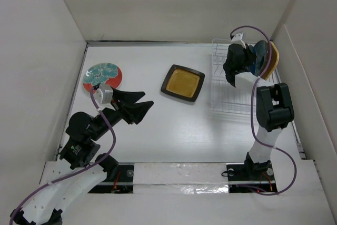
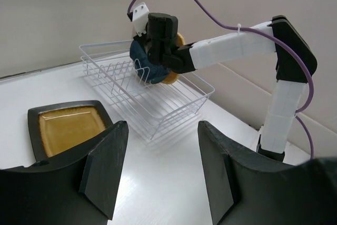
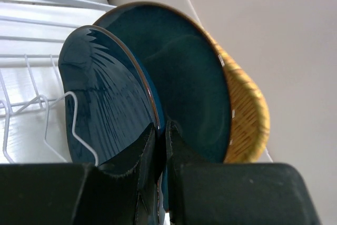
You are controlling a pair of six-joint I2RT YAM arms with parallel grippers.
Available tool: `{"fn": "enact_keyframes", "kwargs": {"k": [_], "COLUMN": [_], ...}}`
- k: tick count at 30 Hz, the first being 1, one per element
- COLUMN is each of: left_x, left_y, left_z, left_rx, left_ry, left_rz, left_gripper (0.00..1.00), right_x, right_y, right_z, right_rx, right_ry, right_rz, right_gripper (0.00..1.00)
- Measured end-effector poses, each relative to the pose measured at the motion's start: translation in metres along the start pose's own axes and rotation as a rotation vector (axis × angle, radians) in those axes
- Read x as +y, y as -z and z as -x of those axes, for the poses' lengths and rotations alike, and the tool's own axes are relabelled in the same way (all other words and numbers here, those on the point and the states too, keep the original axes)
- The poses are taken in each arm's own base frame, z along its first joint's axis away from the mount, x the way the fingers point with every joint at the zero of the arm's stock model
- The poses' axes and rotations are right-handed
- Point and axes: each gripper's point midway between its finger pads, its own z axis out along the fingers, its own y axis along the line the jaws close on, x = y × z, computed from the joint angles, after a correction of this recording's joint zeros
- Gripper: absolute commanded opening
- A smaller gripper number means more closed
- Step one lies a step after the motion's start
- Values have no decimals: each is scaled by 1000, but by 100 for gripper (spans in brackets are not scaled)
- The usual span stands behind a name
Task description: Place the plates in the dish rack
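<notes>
My right gripper [image 1: 248,60] is shut on the rim of the dark blue leaf-shaped plate [image 3: 105,98], which stands upright in the white wire dish rack [image 1: 227,90] at the far right. Behind it stand the round grey-teal plate [image 3: 189,88] and the orange plate [image 3: 247,119]. The black-rimmed mustard square plate [image 1: 182,82] lies flat on the table left of the rack. The red-rimmed teal floral plate [image 1: 102,76] lies at the far left. My left gripper [image 1: 134,106] is open and empty, high over the table between these two, and faces the rack [image 2: 158,104].
White walls close in the table on the left, back and right. The rack stands close to the right wall. My right arm [image 2: 237,48] reaches over the rack's near right corner.
</notes>
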Motion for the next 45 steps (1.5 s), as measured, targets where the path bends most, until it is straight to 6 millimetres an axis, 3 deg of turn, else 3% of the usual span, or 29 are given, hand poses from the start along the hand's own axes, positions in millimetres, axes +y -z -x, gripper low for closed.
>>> {"fn": "enact_keyframes", "kwargs": {"k": [12,17,19,20,23,28,30,34,35,36,37,38,39,41,45], "left_x": [5,7,8,9,11,19,23,35,38,41,45,49,53,62,84], "left_y": [-5,-7,-8,-9,-11,-17,-20,-28,-30,-32,-34,-36,-38,-43,-53], "left_z": [-6,-9,-11,-12,-15,-26,-32,-48,-53,-58,-64,-70,-75,-90,-125], "left_rx": [23,32,38,42,54,91,113,167,181,197,217,236,253,303,411], "left_ry": [2,3,4,5,9,13,18,24,28,32,34,37,41,53,103], "left_rz": [14,20,23,24,30,50,63,99,108,118,129,142,154,186,243], "left_gripper": [53,53,53,52,52,46,37,15,4,0,0,0,0,0,0], "right_x": [23,24,23,23,24,22,15,-8,-16,-23,-30,-34,-36,-31,13], "right_y": [-4,-4,-4,-4,-2,5,12,44,56,71,86,102,111,152,220], "right_z": [-20,-21,-22,-22,-21,-16,-4,36,48,58,65,70,71,72,50], "right_rx": [-25,-31,-31,-31,-30,-11,-16,-68,-90,-115,-140,-162,-172,-206,-200], "right_ry": [-39,-57,-65,-70,-106,-194,-274,-495,-568,-639,-703,-763,-801,-896,-923], "right_rz": [-9,-28,-37,-39,-37,6,31,114,143,182,224,272,300,453,748], "right_gripper": [0,0,10,23,45,59,60,61,55,44,26,0,0,0,0]}}
